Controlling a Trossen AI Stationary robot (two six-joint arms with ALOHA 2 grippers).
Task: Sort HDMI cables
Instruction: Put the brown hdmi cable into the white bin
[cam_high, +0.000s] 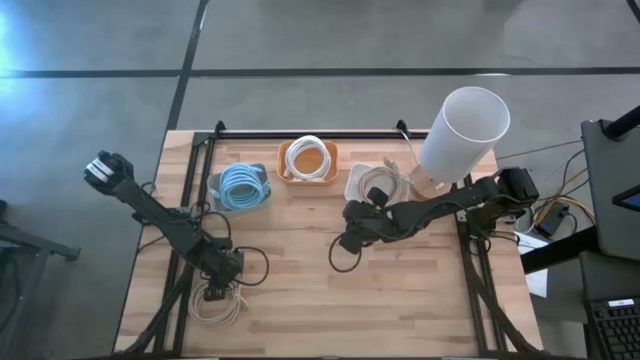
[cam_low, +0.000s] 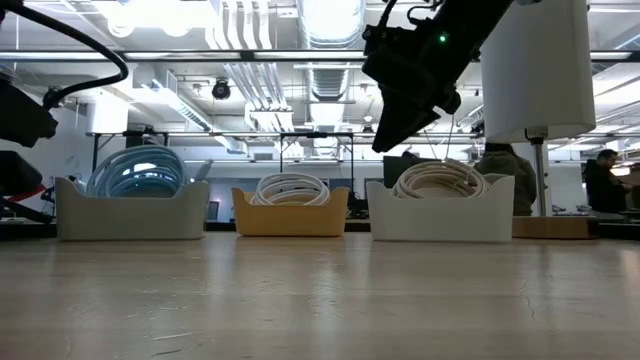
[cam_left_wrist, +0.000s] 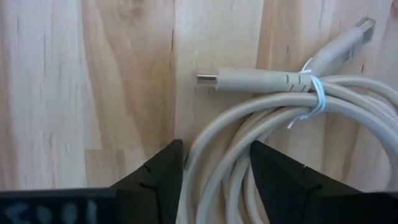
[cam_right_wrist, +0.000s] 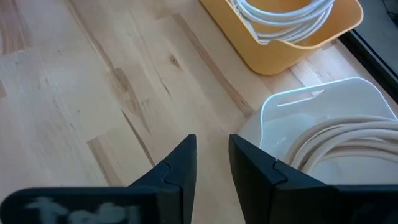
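Observation:
A beige cable coil (cam_high: 215, 302) lies flat on the table near the near-left corner, tied with a thin white tie (cam_left_wrist: 317, 99); its plug (cam_left_wrist: 249, 79) rests on the wood. My left gripper (cam_high: 224, 274) (cam_left_wrist: 216, 144) is down over it, closing on its strands. My right gripper (cam_high: 346, 240) (cam_right_wrist: 211, 138) (cam_low: 385, 135) hovers above mid-table, empty, with a narrow gap between its fingers. Along the far edge stand a grey bin (cam_high: 243, 188) of light blue coils, an orange bin (cam_high: 308, 161) of white coils and a white bin (cam_high: 373, 183) of beige coils. My left gripper is closing on a bundle of several strands of the beige coil's loop (cam_left_wrist: 217, 168) between its two fingers, one finger (cam_left_wrist: 158, 177) outside the loop and one (cam_left_wrist: 277, 177) inside. It comes from above, its fingers across the strands. The coil lies flat on the table.
A tall white cylinder on a wooden base (cam_high: 460, 128) stands at the far right corner beside the white bin. Black rails (cam_high: 195, 190) run along the table's left, right and far sides. Bare wood (cam_high: 400, 300) fills the near right. People (cam_low: 605, 185) sit in the room beyond.

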